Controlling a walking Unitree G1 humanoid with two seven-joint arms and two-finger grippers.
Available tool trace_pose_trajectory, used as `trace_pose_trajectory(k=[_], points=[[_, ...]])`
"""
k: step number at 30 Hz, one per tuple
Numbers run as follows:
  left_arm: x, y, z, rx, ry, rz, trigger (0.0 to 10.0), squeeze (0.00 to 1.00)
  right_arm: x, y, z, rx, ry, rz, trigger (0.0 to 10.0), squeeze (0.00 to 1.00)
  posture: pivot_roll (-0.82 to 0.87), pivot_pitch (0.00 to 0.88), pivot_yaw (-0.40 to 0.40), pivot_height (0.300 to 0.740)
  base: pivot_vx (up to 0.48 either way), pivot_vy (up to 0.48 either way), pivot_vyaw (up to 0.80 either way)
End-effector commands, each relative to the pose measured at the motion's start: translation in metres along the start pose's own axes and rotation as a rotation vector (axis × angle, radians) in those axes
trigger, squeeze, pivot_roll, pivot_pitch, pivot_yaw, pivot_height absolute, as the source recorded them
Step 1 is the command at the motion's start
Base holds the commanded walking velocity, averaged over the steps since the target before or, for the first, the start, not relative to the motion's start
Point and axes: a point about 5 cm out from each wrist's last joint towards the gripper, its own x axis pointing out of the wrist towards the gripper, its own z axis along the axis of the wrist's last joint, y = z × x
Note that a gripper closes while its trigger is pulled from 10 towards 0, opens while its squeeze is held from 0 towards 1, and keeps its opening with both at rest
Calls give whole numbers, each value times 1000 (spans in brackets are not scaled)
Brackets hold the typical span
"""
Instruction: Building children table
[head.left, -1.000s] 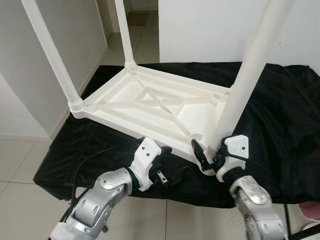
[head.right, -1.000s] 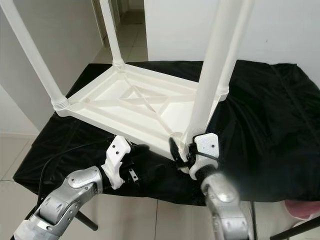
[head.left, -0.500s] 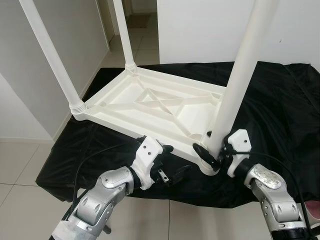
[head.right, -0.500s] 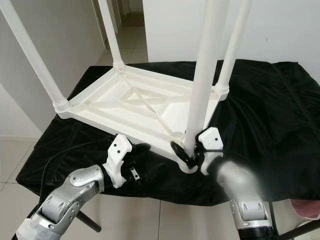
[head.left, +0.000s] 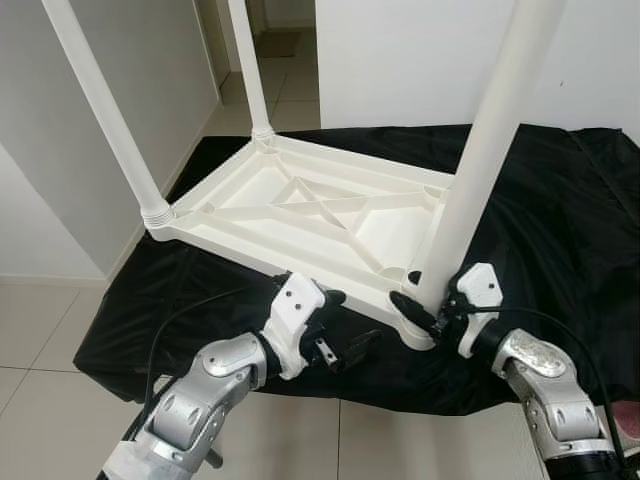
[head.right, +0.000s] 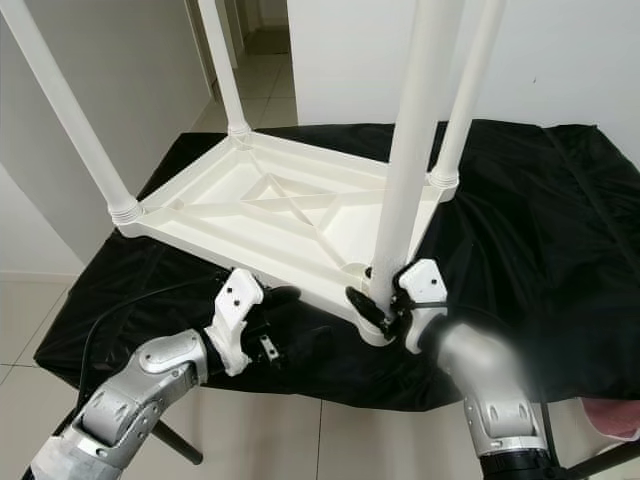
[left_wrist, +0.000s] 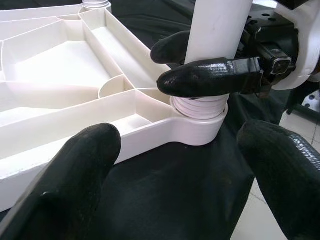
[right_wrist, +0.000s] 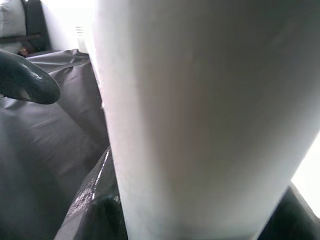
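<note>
A white plastic children's table (head.left: 250, 212) lies upside down on a black cloth (head.left: 560, 230). Three legs stand up from its corners: near left (head.left: 105, 115), far left (head.left: 250, 70) and far right (head.right: 470, 90). My right gripper (head.left: 425, 308) is shut on the fourth leg (head.left: 480, 170) just above its threaded base, which sits in the near right corner socket (left_wrist: 200, 127). One of its fingers (left_wrist: 210, 82) wraps the leg's front. My left gripper (head.left: 345, 322) is open, low over the cloth just in front of the table's near edge, holding nothing.
The cloth-covered platform ends just in front of my arms, with tiled floor (head.left: 40, 330) below. White walls (head.left: 420, 60) stand behind and to the left, with a hallway opening (head.left: 285, 40) at the back. A pink object (head.left: 628, 425) lies at lower right.
My right forearm has swung out to the right while staying shut on the leg, whose tilt changed slightly. The left gripper has stayed in place.
</note>
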Motion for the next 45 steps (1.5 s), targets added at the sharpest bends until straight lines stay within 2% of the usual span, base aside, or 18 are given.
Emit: trace_pose_trajectory(k=[1,5,10,15,20,23,33,34,35,42,45], points=[[-1,1,-4,7,25,-26,10000,0,0,1,2,23,-18,-15,10000,0,-141,6,115,740,0,0,0],[-1,0,-5,6,27,-28,10000,0,-1,3,2,49,-25,-47,10000,0,-144,4,117,740,0,0,0],[-2,0,-5,5,28,-27,10000,0,-1,9,2,72,-32,-196,10000,0,-144,4,120,740,0,0,0],[-2,1,-5,5,30,-22,10000,0,-1,14,1,90,-30,-245,10000,0,-144,4,120,740,0,0,0],[-2,3,-6,16,34,-6,10000,0,-3,18,0,109,-11,-361,10000,0,-141,3,123,740,0,0,0],[-2,9,-6,62,35,49,10000,0,-10,17,-15,131,81,-621,10000,0,-135,3,123,740,0,0,0],[1,15,-3,67,19,115,10000,0,-3,31,-16,158,70,-703,10000,0,-138,3,131,740,0,0,0],[3,15,-2,79,15,119,10000,0,0,34,-14,190,47,-710,10000,890,-137,3,129,740,0,0,0],[4,15,-2,89,15,124,10000,0,3,36,-11,228,19,-710,10000,1000,-137,3,129,740,0,0,0],[10,17,-1,125,11,124,10000,0,6,38,-6,207,10,-725,10000,1000,-126,5,110,740,0,0,0],[20,21,-2,148,9,119,10000,0,2,32,-10,189,36,-764,10000,1000,-133,0,104,740,0,0,0]])
